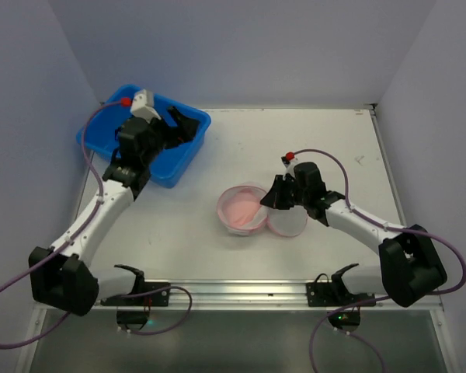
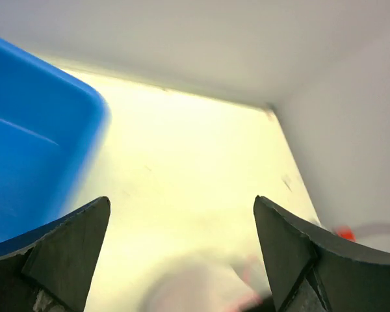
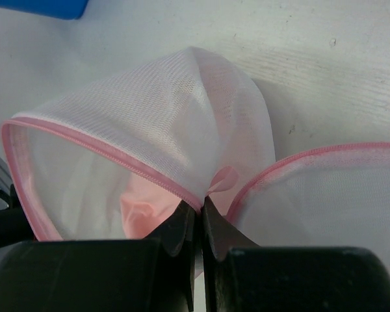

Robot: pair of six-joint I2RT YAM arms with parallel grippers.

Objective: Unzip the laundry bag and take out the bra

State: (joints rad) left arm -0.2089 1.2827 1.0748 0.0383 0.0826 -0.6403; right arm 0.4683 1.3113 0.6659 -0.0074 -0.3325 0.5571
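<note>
The laundry bag (image 1: 262,211) lies open in the middle of the table, its two mesh domes with pink rims spread side by side (image 3: 175,110). The pale pink bra (image 1: 242,208) sits inside the left dome and shows through the mesh (image 3: 146,205). My right gripper (image 1: 280,196) is shut on the bag's pink rim where the two halves join (image 3: 199,207). My left gripper (image 1: 182,124) is open and empty above the blue tub's right end, jaws wide apart (image 2: 182,224). The bag appears only as a blur at the bottom of the left wrist view (image 2: 201,289).
A blue tub (image 1: 151,144) stands at the table's back left, under my left arm; its wall shows in the left wrist view (image 2: 32,156). The table's back edge meets the wall (image 1: 295,109). A metal rail (image 1: 241,291) runs along the near edge.
</note>
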